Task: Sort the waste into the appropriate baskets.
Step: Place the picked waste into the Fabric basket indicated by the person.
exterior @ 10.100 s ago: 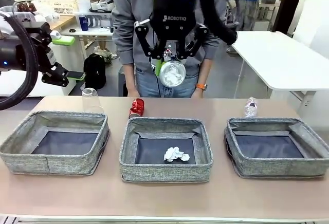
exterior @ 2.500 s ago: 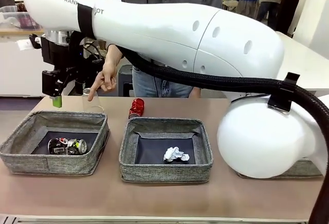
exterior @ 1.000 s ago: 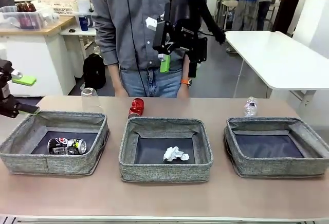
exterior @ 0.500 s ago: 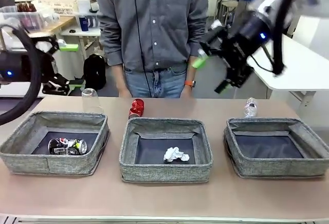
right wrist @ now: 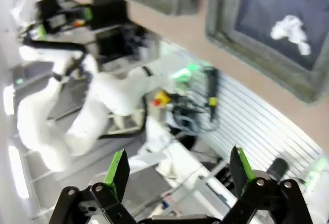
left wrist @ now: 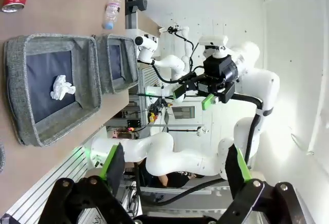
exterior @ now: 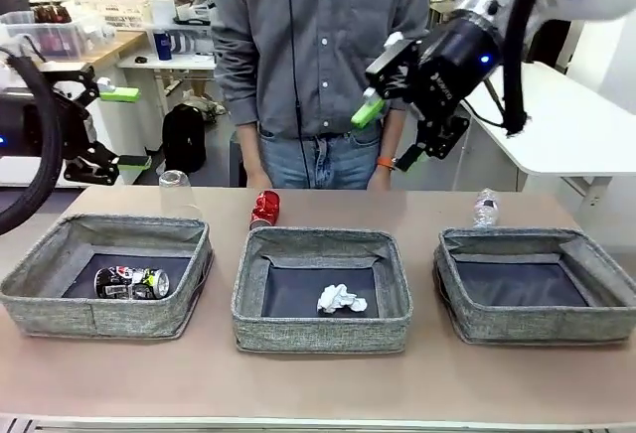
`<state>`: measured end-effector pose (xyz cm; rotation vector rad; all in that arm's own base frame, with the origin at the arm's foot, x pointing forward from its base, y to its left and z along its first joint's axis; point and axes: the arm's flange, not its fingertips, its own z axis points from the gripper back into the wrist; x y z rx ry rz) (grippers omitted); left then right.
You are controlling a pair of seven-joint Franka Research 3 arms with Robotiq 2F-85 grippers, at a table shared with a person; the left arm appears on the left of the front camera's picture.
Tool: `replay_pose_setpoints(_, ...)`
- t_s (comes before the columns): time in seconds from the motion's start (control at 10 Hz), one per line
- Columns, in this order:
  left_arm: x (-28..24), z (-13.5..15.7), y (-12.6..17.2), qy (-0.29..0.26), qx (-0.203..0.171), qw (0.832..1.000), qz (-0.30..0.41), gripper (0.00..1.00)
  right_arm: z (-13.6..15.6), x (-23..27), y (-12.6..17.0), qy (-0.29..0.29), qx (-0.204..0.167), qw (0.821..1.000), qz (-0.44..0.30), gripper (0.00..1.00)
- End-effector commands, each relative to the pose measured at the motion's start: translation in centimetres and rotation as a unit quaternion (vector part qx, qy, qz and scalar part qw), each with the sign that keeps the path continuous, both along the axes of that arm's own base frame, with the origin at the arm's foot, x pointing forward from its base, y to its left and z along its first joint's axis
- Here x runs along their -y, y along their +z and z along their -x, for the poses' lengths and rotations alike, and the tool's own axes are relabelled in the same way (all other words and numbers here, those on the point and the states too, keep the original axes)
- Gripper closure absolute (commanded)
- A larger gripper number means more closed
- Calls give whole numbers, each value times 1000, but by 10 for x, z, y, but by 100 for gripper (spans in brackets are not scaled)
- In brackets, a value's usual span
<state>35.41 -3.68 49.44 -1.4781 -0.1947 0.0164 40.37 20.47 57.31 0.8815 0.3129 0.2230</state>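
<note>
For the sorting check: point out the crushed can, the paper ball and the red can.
crushed can [exterior: 131, 282], front view, middle of its printed side.
paper ball [exterior: 341, 300], front view, centre of the crumpled paper.
red can [exterior: 264, 208], front view, middle of its body.

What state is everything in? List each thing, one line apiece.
left gripper: open, empty
right gripper: open, empty
crushed can: lying in left basket
paper ball: lying in middle basket
right basket: nothing visible inside
red can: upright on table
clear cup: standing on table
bottle: upright on table
</note>
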Motion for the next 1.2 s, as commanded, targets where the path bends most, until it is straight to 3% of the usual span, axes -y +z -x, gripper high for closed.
replay_pose_setpoints(0.0, 5, -9, -3, 16, 15, 999, 43, 0, 14, 64, -20, -70, -55, 984, -152, 0)
replay_pose_setpoints(0.1, 7, -12, -5, 28, 25, 998, 56, 0, 26, 99, -28, -122, -77, 959, -245, 0)
replay_pose_setpoints(0.2, 6, -13, -5, 39, 33, 996, 70, 0, 35, 121, -37, -174, -102, 940, -277, 0)
replay_pose_setpoints(0.4, -1, -15, -4, 54, 33, 994, 90, 0, 42, 134, -42, -257, -94, 912, -306, 0)
replay_pose_setpoints(0.5, 0, -15, -1, 35, 17, 997, 66, 0, 25, 138, -39, -153, -110, 950, -249, 0)
replay_pose_setpoints(1.1, 0, -15, -1, 35, 17, 997, 66, 0, 25, 138, -39, -153, -110, 950, -249, 0)
